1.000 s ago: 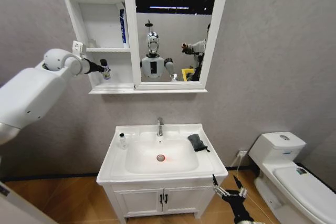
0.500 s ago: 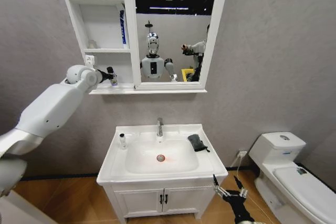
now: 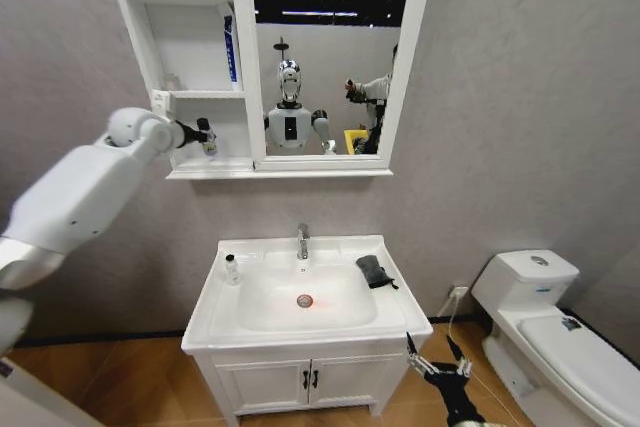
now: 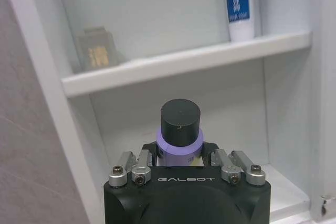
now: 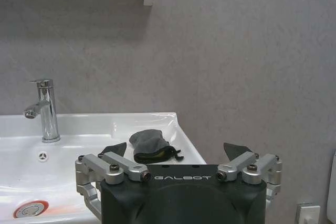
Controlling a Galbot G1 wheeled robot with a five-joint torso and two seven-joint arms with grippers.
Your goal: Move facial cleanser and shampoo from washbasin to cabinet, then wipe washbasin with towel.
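Observation:
My left gripper [image 3: 205, 137] is shut on a small bottle [image 4: 180, 121] with a black cap and a purple collar; I cannot tell whether it is the cleanser or the shampoo. It holds the bottle upright inside the bottom compartment of the cabinet [image 3: 190, 169], above the shelf floor. Another small black-capped bottle [image 3: 231, 268] stands on the washbasin [image 3: 300, 322], at its left rim. The dark towel [image 3: 373, 270] lies crumpled on the right rim, also in the right wrist view [image 5: 150, 145]. My right gripper [image 3: 437, 359] hangs open and empty low by the basin's front right corner.
A blue-and-white tube [image 3: 231, 47] leans in the middle compartment, where a small clear container [image 4: 97, 50] also sits. The chrome tap [image 3: 302, 241] stands behind the bowl. A white toilet [image 3: 540, 317] is at the right. The mirror [image 3: 330, 47] reflects the robot.
The left arm carried the bottle a little right and lower into the bottom compartment, then back slightly left and up. The right arm stayed still.

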